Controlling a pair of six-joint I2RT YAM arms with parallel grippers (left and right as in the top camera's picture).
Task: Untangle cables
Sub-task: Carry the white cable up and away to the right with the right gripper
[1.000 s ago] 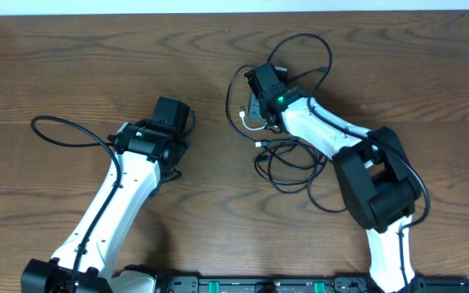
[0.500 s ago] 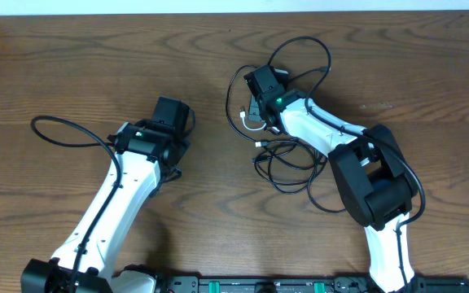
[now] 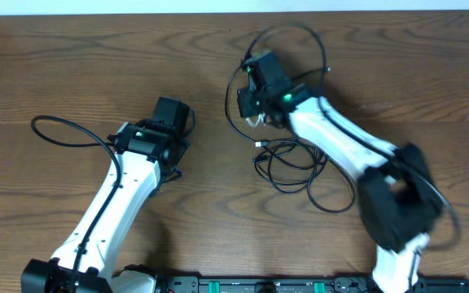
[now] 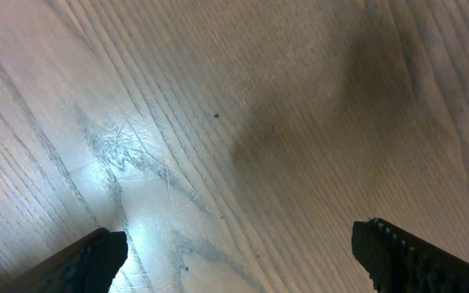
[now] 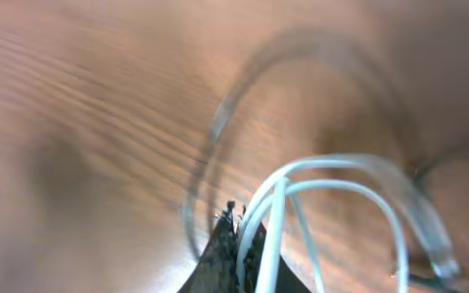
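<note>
The cables lie tangled at the table's right middle. Black cables [image 3: 287, 171] coil in loops below my right gripper [image 3: 252, 103], and another black loop [image 3: 309, 37] arcs behind it. In the right wrist view my right gripper [image 5: 239, 221] is shut on the white cable [image 5: 342, 162], whose strands rise out between the jaws and curve right. A blurred black cable [image 5: 218, 122] loops on the wood behind. From overhead a bit of white cable [image 3: 255, 123] shows just under the gripper. My left gripper [image 3: 175, 112] [image 4: 238, 259] stands open over bare wood, well left of the cables.
The wooden table [image 3: 72, 65] stretches to a white wall at the back edge. A thick black arm wire [image 3: 63, 134] loops out left of my left arm. The arm bases and a black rail [image 3: 243, 285] sit along the front edge.
My right gripper closed on the white cable and moved up and back, blurring the arm. The black loop behind it shifted with it. The left arm stayed still.
</note>
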